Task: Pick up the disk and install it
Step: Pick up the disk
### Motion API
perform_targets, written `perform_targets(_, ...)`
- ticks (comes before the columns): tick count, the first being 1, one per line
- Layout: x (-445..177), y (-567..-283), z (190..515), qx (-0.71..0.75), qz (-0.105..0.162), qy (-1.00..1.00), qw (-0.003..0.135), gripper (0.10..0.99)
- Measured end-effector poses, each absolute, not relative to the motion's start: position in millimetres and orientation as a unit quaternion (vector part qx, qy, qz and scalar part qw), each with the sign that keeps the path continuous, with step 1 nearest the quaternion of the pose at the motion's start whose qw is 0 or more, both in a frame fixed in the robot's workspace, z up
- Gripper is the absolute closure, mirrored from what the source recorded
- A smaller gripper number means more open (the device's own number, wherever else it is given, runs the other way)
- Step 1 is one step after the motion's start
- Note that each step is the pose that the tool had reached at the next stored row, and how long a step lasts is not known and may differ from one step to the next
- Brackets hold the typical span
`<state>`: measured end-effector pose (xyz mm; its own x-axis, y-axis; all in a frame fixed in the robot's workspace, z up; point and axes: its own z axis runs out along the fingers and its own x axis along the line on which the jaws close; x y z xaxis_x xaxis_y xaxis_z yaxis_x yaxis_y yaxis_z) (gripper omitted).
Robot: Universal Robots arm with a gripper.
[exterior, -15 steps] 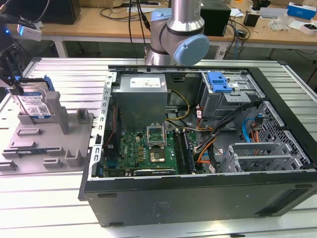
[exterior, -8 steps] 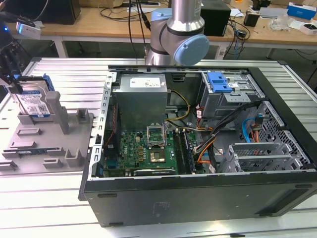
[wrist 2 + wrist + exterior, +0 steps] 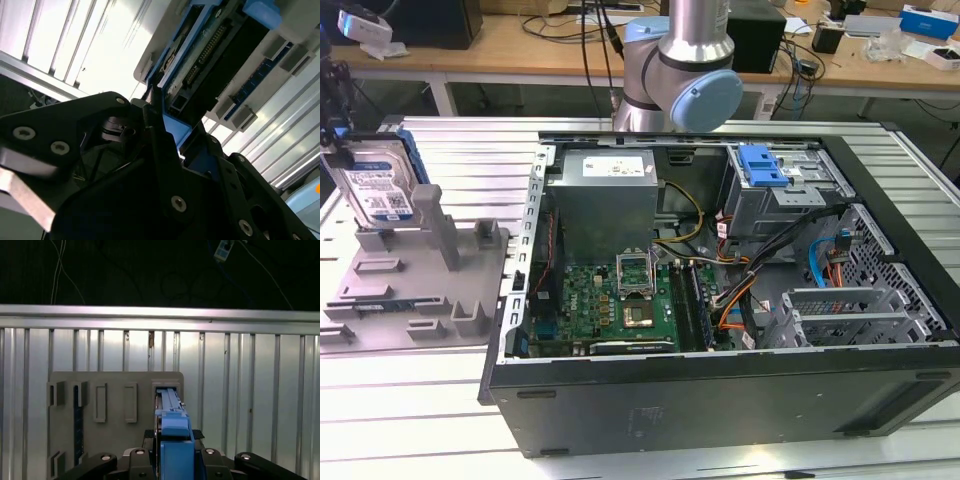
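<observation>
The gripper (image 3: 174, 460) is clamped on the blue carrier frame of the disk (image 3: 378, 188), with one finger on each side of the frame in the first wrist view. The disk stands on edge, slightly tilted, at the exterior view's left, at the grey fixture plate (image 3: 415, 285). Whether its lower edge touches the plate cannot be determined. The open computer case (image 3: 720, 395) lies beside the plate on the slatted aluminium table (image 3: 420, 430).
</observation>
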<state>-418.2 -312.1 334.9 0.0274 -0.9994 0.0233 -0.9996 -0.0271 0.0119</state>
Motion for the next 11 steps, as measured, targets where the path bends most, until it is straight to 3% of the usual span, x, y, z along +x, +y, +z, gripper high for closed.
perform_targets(11, -418, -312, 377, 0.717, 0.004, -0.697, 0.012, 0.718)
